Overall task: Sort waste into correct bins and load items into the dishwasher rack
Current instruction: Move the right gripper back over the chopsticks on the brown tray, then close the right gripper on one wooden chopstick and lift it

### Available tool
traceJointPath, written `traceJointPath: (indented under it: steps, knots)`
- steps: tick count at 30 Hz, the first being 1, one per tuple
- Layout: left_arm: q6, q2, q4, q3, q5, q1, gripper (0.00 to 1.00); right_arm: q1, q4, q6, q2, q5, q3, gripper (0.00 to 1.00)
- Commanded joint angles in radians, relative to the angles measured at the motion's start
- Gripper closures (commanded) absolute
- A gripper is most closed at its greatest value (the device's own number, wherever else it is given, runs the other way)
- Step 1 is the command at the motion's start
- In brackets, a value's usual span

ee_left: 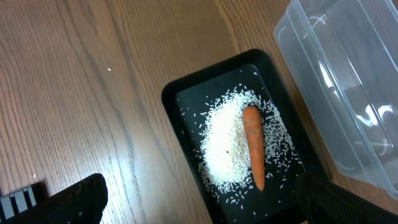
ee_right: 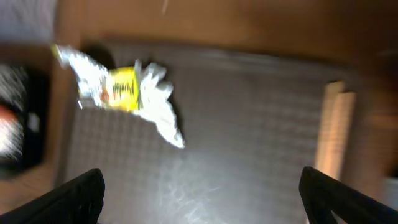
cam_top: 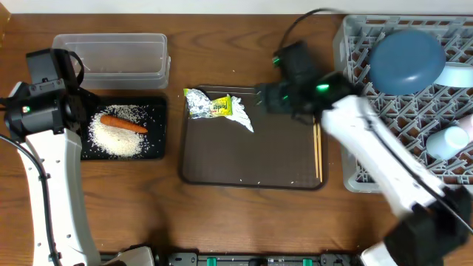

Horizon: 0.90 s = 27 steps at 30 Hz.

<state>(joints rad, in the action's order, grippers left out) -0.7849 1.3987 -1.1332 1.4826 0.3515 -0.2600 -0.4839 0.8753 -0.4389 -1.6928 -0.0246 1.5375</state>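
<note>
The rice heap [cam_top: 116, 133] and the orange carrot [cam_top: 124, 124] lie in the black tray [cam_top: 157, 148]; they also show in the left wrist view, rice [ee_left: 227, 146], carrot [ee_left: 252, 144], tray [ee_left: 180, 99]. The clear tub [cam_top: 111, 55] stands behind it. The silver wrapper [cam_top: 214, 107] lies on the brown serving tray [cam_top: 251, 166], with the chopsticks [cam_top: 318, 151] at its right edge. The dark blue dish [cam_top: 406, 60], a light blue cup [cam_top: 447, 140] and a pale bowl rim [cam_top: 458, 74] are in the grey rack [cam_top: 399, 125]. My left gripper [ee_left: 199, 199] is open above the black tray. My right gripper [ee_right: 202, 193] is open above the serving tray, right of the wrapper [ee_right: 124, 90].
The wooden table [cam_top: 244, 44] surrounds everything. The right arm [cam_top: 369, 148] crosses over the rack's left wall and the chopsticks' upper end. The left arm [cam_top: 52, 170] stands at the table's left edge beside the black tray.
</note>
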Motion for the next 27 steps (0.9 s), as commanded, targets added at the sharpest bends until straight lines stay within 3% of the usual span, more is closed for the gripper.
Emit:
traceJointPath:
  steps: [1, 6, 7, 8, 10, 11, 14, 27]
  knots:
    - [0.003, 0.001, -0.003, 0.008, 0.026, -0.001, 0.0, 0.077, 0.066, 0.022, 0.087, -0.033, 0.024, 0.01]
    - [0.003, 0.001, -0.004, 0.008, 0.026, -0.001, 0.01, 0.097, 0.184, 0.09, 0.09, -0.028, 0.009, 0.01]
    - [0.003, 0.001, -0.003, 0.008, 0.026, -0.001, 0.01, 0.092, 0.194, 0.093, 0.085, -0.026, -0.005, 0.04]
    - [0.003, 0.001, -0.004, 0.008, 0.026, -0.001, 0.0, 0.087, 0.199, 0.106, 0.08, -0.015, -0.024, 0.19]
    - [0.003, 0.001, -0.004, 0.008, 0.026, -0.001, 0.0, 0.077, 0.193, 0.097, 0.071, 0.047, -0.069, 0.25]
    - [0.003, 0.001, -0.004, 0.008, 0.026, -0.001, 0.0, 0.077, 0.181, 0.069, 0.067, 0.093, -0.099, 0.23]
    - [0.003, 0.001, -0.003, 0.008, 0.026, -0.001, 0.0, 0.083, 0.121, -0.045, 0.054, 0.159, -0.188, 0.04]
    - [0.003, 0.001, -0.004, 0.008, 0.026, -0.001, 0.01, 0.084, -0.076, -0.049, -0.026, 0.113, -0.373, 0.1]
